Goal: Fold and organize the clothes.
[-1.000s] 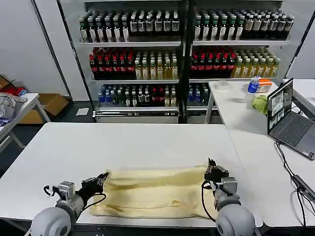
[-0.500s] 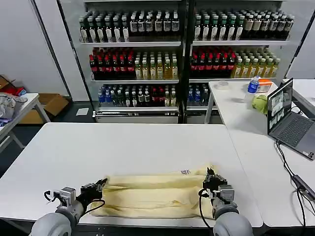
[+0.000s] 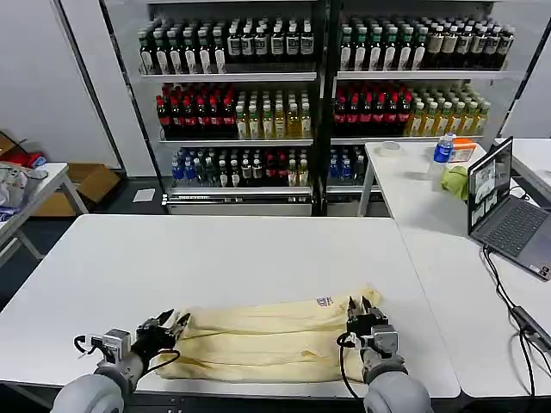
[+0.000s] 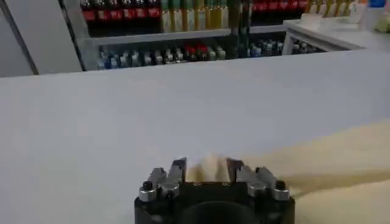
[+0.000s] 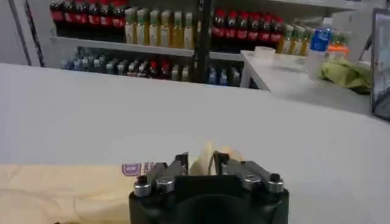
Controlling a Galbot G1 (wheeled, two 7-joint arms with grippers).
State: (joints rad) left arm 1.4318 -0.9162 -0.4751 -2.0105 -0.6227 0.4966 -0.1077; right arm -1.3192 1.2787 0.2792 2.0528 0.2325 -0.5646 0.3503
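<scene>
While the T-shirt [image 3: 269,338] lies folded lengthwise into a long band along the table [image 3: 215,254] near edge, its ends are flanked by the left gripper [image 3: 169,325] and right gripper [image 3: 361,311], both apparently parted and empty, with crosswise folding left undone.

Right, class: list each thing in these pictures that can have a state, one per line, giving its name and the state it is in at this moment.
T-shirt: folded into a long band, flat on the white table, label showing.
Left gripper: open, at the band's left end.
Right gripper: open, empty, at the band's right end.
Laptop: lid open, screen lit.
Blue bottle: upright on the side table.
</scene>
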